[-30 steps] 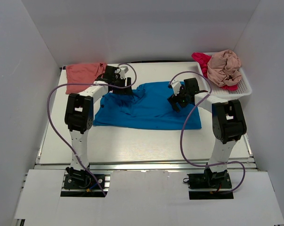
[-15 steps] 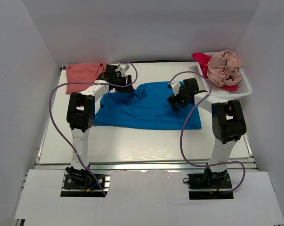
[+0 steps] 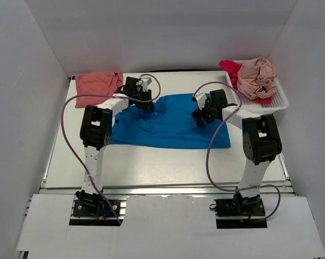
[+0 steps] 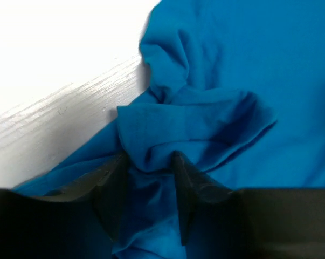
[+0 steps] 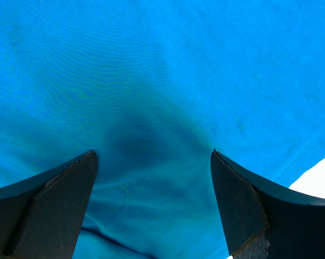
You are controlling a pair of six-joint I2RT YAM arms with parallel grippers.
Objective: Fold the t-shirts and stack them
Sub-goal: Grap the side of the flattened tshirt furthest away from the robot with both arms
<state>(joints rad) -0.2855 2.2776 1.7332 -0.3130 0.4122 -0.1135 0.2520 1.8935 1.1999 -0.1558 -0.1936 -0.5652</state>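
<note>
**Two arms at a spread blue t-shirt**

The blue t-shirt [image 3: 170, 123] lay spread across the middle of the worktop [image 3: 151, 167], rumpled toward its far-left part. There the left gripper [image 4: 149, 162] had its jaws half closed about a bunched fold that touched both fingers [image 4: 112, 186]. Whether the pinch was firm could not be told. The right gripper [image 5: 154, 154] stood over the shirt's right part, jaws wide apart, holding nothing. A salmon t-shirt [image 3: 95, 83] lay at the far-left corner. At the far-right corner a white basket [image 3: 281, 100] held a crumpled beige-pink t-shirt [image 3: 256, 75] on a magenta t-shirt [image 3: 230, 69].
</note>
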